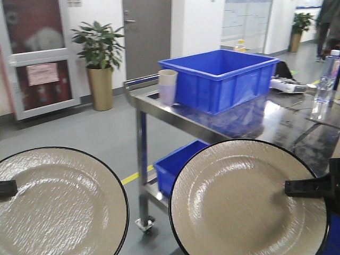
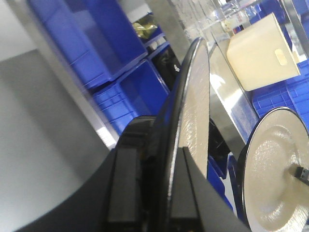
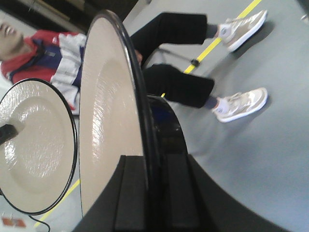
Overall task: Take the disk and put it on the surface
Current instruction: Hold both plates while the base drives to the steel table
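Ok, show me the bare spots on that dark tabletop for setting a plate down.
A bare stretch of tabletop lies between the blue bin, the bottle and the rim of the right plate. The far right is crowded, with the bottle and a white device.

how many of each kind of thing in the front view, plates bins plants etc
plate: 2
blue bin: 2
potted plant: 2
cup stack: 1
clear bottle: 1
total: 8
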### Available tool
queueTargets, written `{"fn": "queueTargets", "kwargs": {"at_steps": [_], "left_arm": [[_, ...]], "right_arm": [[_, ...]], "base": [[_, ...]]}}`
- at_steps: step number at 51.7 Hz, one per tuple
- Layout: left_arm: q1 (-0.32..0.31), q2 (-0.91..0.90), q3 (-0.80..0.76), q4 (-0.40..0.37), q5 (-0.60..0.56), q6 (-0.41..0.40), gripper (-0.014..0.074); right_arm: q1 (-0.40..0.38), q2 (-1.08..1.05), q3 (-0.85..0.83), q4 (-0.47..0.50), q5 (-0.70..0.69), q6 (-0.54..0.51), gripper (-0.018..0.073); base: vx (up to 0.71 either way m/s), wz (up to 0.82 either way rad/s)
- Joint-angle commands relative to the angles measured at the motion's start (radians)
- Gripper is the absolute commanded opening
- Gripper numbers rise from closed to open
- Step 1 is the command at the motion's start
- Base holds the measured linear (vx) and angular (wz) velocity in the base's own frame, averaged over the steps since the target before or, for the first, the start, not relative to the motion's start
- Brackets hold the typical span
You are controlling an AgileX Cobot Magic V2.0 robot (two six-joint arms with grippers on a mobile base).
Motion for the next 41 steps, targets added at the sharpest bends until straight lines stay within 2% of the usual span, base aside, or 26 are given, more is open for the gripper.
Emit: {"fn": "queueTargets", "kwargs": {"at_steps": [1, 20, 41], "left_arm": [[-0.006, -0.032, -0.034, -0.134, 0.013, -0.016, -0.0002], [-0.006, -0.032, -0.034, -0.134, 0.013, -0.016, -0.0002], [-0.006, -0.032, -0.034, -0.134, 0.013, -0.016, -0.0002]], "right_arm": [[-0.001, -0.032, -0.029, 0.14, 0.019, 0.0, -0.0009], [-0.001, -0.032, -0.029, 0.14, 0.018, 0.0, -0.0009], [-0.001, -0.032, -0.029, 0.14, 0.019, 0.0, -0.0009]], "base": [[0.42, -0.42], [0.39, -0.5], [0.32, -0.71]]}}
